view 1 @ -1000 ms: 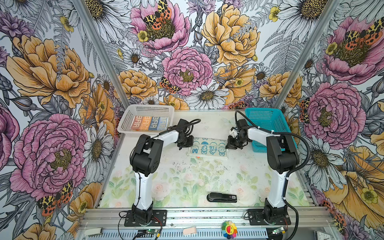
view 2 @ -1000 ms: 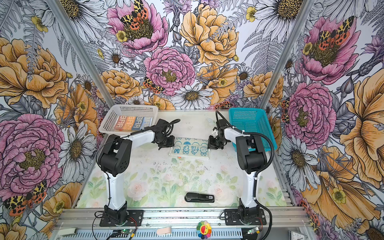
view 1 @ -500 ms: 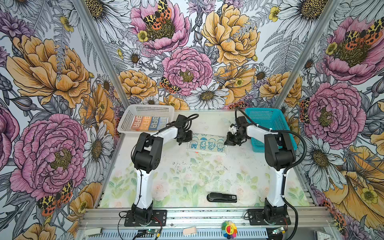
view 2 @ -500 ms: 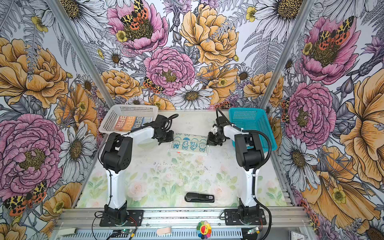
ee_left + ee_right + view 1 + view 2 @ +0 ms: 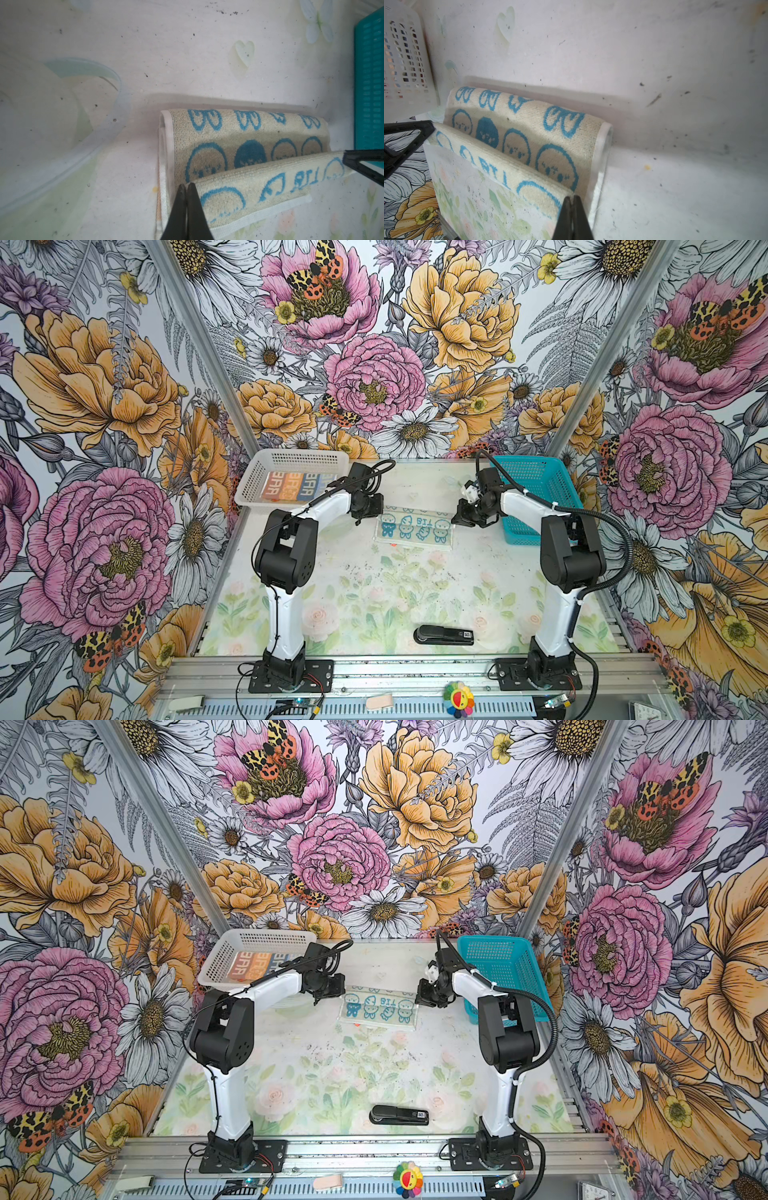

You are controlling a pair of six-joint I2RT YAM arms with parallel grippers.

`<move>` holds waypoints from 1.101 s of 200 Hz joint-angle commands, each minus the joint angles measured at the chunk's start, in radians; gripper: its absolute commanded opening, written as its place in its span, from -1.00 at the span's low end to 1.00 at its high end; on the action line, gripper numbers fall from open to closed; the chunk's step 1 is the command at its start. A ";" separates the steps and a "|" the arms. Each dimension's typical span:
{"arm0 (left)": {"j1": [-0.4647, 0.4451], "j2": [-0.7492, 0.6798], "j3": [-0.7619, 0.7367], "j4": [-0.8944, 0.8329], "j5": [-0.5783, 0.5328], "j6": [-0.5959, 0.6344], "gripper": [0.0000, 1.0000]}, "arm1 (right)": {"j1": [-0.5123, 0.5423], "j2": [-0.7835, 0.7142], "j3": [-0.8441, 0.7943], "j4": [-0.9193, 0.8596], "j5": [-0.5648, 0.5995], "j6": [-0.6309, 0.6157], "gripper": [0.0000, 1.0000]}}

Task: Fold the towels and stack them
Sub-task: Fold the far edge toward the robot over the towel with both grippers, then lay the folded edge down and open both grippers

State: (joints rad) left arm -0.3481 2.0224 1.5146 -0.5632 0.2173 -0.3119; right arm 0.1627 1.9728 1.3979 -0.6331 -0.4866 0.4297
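In both top views the left gripper (image 5: 379, 517) and the right gripper (image 5: 456, 521) stand farther back on the table (image 5: 374, 593) than a second ago. The cream terry towel (image 5: 413, 531) lies between the white basket (image 5: 266, 456) and the teal basket (image 5: 540, 472). In the left wrist view the left gripper (image 5: 186, 187) is fully closed, pinching one corner of the lifted, blue-printed layer. In the right wrist view the right gripper (image 5: 573, 199) is closed too, on the other corner; the fold is soft and rounded.
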 commanded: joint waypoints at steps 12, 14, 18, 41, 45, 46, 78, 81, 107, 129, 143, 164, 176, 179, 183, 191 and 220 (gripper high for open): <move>0.023 -0.034 -0.050 -0.010 -0.054 0.002 -1.00 | 0.007 -0.027 -0.039 0.000 0.046 0.003 -1.00; 0.022 -0.034 -0.052 -0.010 -0.055 0.002 -1.00 | 0.008 -0.025 -0.040 0.000 0.046 0.002 -1.00; 0.022 -0.032 -0.055 -0.010 -0.055 0.002 -1.00 | 0.011 -0.024 -0.043 0.000 0.046 0.001 -1.00; 0.018 -0.027 -0.072 -0.009 -0.061 0.000 -1.00 | 0.025 -0.014 -0.064 0.006 0.057 0.003 -1.00; 0.018 -0.026 -0.074 -0.008 -0.063 0.000 -1.00 | 0.026 -0.013 -0.068 0.008 0.058 0.004 -1.00; 0.016 -0.026 -0.074 -0.008 -0.063 -0.001 -1.00 | 0.027 -0.012 -0.068 0.009 0.058 0.004 -1.00; 0.011 -0.005 -0.075 -0.008 -0.063 0.001 -1.00 | 0.032 0.006 -0.078 0.017 0.076 0.003 -1.00; 0.011 -0.004 -0.074 -0.007 -0.063 0.002 -1.00 | 0.032 0.007 -0.077 0.016 0.078 0.002 -1.00; 0.008 0.007 -0.070 -0.008 -0.067 0.002 -1.00 | 0.030 0.017 -0.073 0.016 0.077 0.000 -1.00; 0.008 -0.002 -0.072 -0.007 -0.063 0.001 -1.00 | 0.029 0.001 -0.066 0.015 0.071 -0.002 -1.00; 0.009 -0.019 -0.073 -0.008 -0.065 -0.001 -1.00 | 0.028 -0.023 -0.062 0.014 0.072 -0.002 -1.00; 0.012 -0.040 -0.079 -0.008 -0.065 -0.005 -1.00 | 0.022 -0.056 -0.063 0.013 0.071 0.001 -1.00; 0.009 -0.042 -0.087 -0.007 -0.063 -0.008 -1.00 | 0.021 -0.067 -0.066 0.013 0.068 0.002 -1.00; 0.010 -0.042 -0.088 -0.007 -0.064 -0.009 -1.00 | 0.020 -0.069 -0.067 0.012 0.068 0.001 -1.00; 0.008 -0.042 -0.091 -0.008 -0.065 -0.009 -1.00 | 0.020 -0.071 -0.068 0.012 0.068 0.001 -1.00; 0.006 -0.040 -0.098 -0.008 -0.065 -0.011 -1.00 | 0.020 -0.072 -0.072 0.013 0.067 0.002 -1.00; 0.003 -0.038 -0.118 -0.003 -0.070 -0.012 -1.00 | 0.020 -0.066 -0.086 0.013 0.061 0.002 -1.00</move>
State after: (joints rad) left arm -0.3504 2.0190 1.4227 -0.5705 0.2092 -0.3134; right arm 0.1970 1.9339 1.3281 -0.6132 -0.4648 0.4297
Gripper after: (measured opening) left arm 0.047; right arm 0.050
